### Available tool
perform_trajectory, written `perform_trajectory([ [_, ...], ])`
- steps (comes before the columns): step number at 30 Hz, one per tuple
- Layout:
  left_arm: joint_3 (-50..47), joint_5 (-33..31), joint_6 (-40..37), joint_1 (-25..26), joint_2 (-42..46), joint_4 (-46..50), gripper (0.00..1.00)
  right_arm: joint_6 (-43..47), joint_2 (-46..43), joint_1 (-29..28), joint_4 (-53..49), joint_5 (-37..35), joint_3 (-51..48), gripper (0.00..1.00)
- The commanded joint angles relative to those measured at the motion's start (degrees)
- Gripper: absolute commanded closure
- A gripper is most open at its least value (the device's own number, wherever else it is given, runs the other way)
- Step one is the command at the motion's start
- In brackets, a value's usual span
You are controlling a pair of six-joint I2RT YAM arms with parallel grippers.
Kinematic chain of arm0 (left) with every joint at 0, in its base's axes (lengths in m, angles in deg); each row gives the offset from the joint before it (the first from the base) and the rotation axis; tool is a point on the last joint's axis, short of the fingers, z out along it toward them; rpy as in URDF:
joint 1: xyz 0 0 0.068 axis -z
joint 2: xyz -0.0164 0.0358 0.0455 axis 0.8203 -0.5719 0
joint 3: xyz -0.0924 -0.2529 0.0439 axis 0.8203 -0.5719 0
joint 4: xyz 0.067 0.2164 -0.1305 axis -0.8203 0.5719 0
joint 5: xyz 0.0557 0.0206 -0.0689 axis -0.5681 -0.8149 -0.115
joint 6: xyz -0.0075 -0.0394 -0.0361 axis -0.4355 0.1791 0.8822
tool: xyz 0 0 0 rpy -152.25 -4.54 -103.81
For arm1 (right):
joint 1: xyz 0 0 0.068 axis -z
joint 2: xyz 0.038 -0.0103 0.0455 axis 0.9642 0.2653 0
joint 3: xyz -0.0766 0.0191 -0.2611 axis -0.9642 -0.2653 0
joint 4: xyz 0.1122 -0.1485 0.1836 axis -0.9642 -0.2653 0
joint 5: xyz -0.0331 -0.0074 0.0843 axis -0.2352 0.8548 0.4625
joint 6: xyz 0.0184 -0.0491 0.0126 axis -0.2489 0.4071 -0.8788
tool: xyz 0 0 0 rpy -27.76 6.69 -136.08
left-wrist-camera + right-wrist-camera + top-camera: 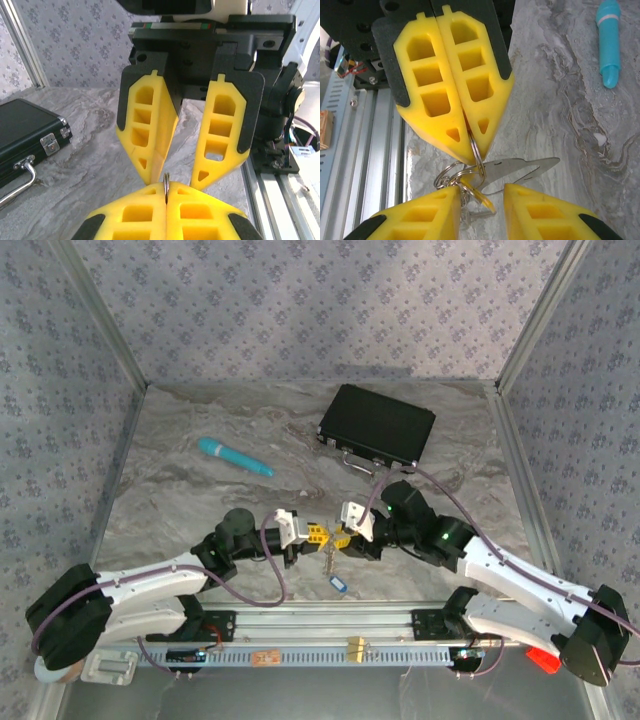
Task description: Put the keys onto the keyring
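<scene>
One of the two keys seems to be on already, and one is left. The left gripper [472,144] is fully closed on the keyring [542,166], pinching its thin wire ring, so the pale long loop hangs just under the fingertips, above the table [200,510] near its front edge. The yellow key [482,198] hangs in the same bunch of small rings. Whether it is truly threaded or only caught there, the right wrist view does not tell. The right gripper [482,193] faces the left one with its fingers spread on both sides of the bunch, and it appears to hold nothing. The blue key [337,584] lies alone on the table, near the hanging bunch, touched by no finger. Judging from this, picking it up and threading it is what remains.
</scene>
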State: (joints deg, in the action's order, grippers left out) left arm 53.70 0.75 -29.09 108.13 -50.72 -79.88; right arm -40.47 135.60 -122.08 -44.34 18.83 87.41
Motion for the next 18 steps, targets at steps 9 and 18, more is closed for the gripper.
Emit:
perform_trajectory([
  [9,-0.07,2.04,2.81,0.16,-1.27,-9.38,1.00,-1.67,1.42,0.68,2.87,3.70,0.04,0.87],
  [18,-0.07,2.25,4.66,0.16,-1.07,-11.68,1.00,0.24,2.55,0.18,0.30,3.73,1.61,0.87],
])
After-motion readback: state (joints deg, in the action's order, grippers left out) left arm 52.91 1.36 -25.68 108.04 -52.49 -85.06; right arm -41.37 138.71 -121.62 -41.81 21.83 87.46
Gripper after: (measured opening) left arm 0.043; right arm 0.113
